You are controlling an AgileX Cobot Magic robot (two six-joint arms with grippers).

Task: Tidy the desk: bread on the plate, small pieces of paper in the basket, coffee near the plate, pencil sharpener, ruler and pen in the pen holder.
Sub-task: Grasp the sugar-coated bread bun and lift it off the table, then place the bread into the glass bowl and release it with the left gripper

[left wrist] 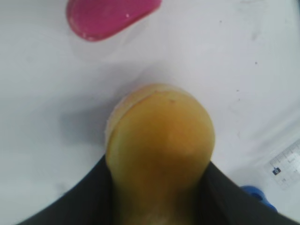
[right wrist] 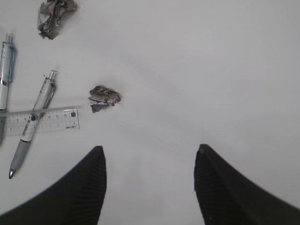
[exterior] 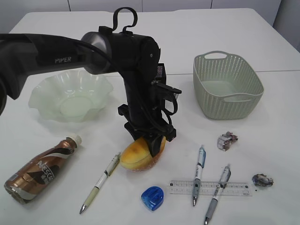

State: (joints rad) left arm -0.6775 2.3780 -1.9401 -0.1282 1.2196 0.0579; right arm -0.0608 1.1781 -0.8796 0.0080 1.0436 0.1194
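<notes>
Left tool (exterior: 149,146) clamped on bread (exterior: 137,156), low centre of exterior view, bread touching or barely off the surface (exterior: 262,28), can't tell which. In left wrist view bread (left wrist: 159,140) wedged between both dark fingers (left wrist: 79,201), grip looks deep and centred. Right tool (right wrist: 149,154) jaws apart, nothing between, hovering over bare surface with paper scrap (right wrist: 104,98) near upper left of its frame.

Step in hand, judged: carry bread to plate (exterior: 42,101), left of centre. Best done: lift straight up first, clear pen (exterior: 101,183) and coffee bottle (exterior: 40,171) lower left, keep squeeze light since soft bread deforms, lower into middle of plate, not onto wavy rim, then release.

Containers: plate holding nothing. Basket (exterior: 253,84) upper right holding nothing seen; both paper scraps out on surface, one below basket (exterior: 227,140), one far right (exterior: 262,180). Pen holder partly in view behind left arm. Ruler (exterior: 234,188), two pens across it, blue sharpener (exterior: 153,198) all loose along bottom.
</notes>
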